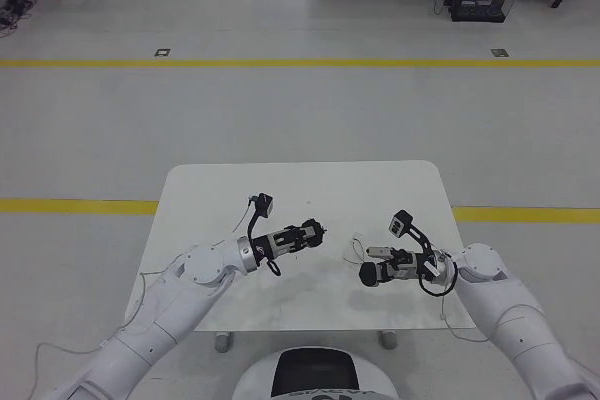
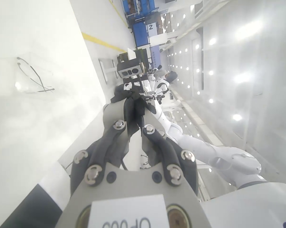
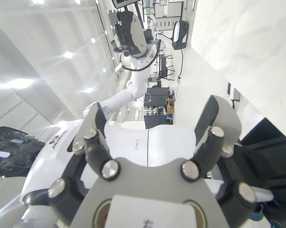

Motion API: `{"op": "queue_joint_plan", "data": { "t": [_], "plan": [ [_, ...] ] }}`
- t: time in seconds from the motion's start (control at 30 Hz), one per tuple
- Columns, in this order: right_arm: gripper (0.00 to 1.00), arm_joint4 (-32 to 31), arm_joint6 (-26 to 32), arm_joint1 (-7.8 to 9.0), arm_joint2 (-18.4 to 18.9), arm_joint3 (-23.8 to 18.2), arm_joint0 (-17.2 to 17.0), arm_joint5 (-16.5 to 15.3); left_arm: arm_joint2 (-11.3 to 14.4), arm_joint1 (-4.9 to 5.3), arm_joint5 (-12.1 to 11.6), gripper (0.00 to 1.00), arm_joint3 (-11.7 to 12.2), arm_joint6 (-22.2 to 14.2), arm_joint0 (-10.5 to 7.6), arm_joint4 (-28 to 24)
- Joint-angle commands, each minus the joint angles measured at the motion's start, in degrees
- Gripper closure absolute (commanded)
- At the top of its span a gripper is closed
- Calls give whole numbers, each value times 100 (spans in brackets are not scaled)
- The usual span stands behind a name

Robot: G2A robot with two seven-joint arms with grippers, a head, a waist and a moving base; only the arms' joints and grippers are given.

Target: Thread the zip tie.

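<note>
Here the left gripper (image 1: 318, 234) is pinched shut, its fingers pressed flat together with nothing I can make out between them. The zip tie (image 2: 34, 77) lies loose on the table (image 1: 280, 190) as a thin curled loop, ahead of that gripper and off to one side, clear of it. The right gripper (image 3: 154, 110) faces the left one, jaws spread wide and holding nothing. The tie sits between the two, nearer the right.
</note>
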Motion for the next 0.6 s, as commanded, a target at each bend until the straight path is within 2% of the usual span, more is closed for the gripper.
{"op": "queue_joint_plan", "data": {
  "t": [0.0,0.07,0.2,0.37,0.43,0.57],
  "plan": [
    [0,0,0,0,0,0,0,0,-6,2,-2,100,-2,0,3,-2],
    [0,-50,-56,1,-1,-11,2,-1,-6,2,-2,100,-2,0,3,-2],
    [0,-1169,-686,58,-34,-572,33,123,-6,2,-2,100,-2,0,3,-2],
    [0,-2433,-1292,159,22,-1251,-46,617,-6,2,-2,100,-2,0,3,-2],
    [0,-3128,-1642,200,11,-1503,-120,963,-6,2,-2,100,-2,0,3,-2],
    [0,-3450,-1856,229,3,-1712,-278,1129,-6,2,-2,100,-2,0,3,-2]
  ]
}}
